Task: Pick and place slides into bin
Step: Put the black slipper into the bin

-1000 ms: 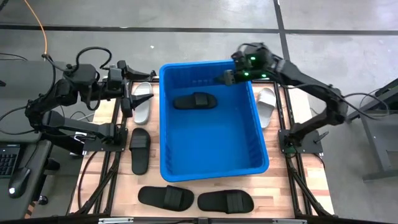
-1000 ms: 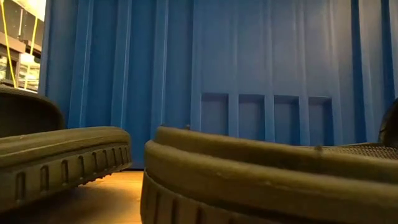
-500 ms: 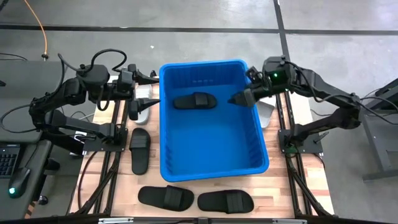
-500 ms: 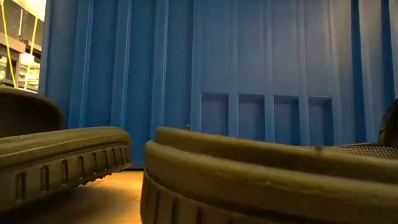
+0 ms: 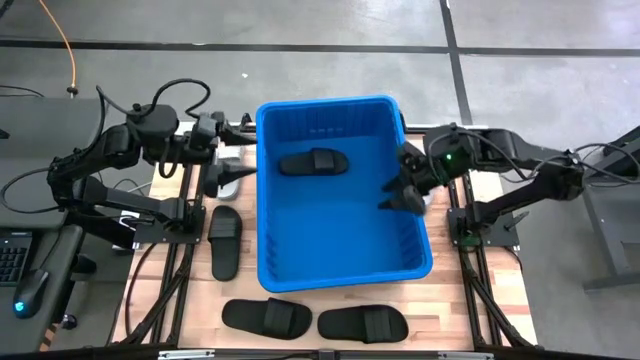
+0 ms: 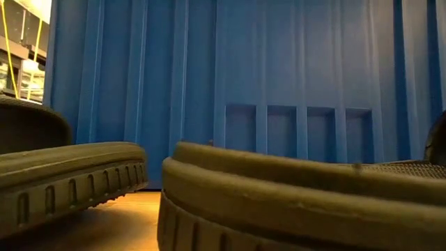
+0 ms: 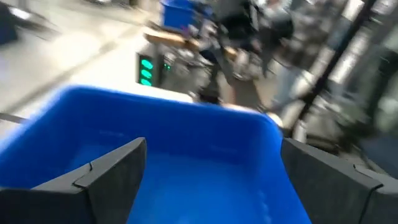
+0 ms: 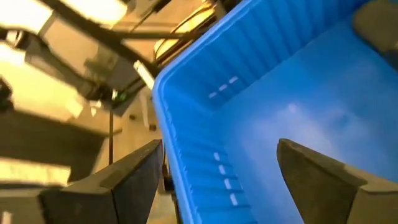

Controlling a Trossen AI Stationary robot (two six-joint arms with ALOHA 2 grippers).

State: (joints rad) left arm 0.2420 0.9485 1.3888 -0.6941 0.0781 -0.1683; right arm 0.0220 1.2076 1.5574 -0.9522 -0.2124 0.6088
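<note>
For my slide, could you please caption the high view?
One black slide in the blue bin; both hands open at its rim.

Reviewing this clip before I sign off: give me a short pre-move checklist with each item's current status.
1. Bin upright and open: ok.
2. One black slide already inside the bin: ok.
3. Right gripper at the bin's right wall, open with nothing between its fingers: ok.
4. Left gripper beside the bin's left wall, above the grey-white slide, open and empty: ok.
5. Three black slides on the table, one at the left and two in front of the bin, reachable: ok.
6. Second grey-white slide to the right of the bin: ok, partly hidden under the right gripper.
</note>
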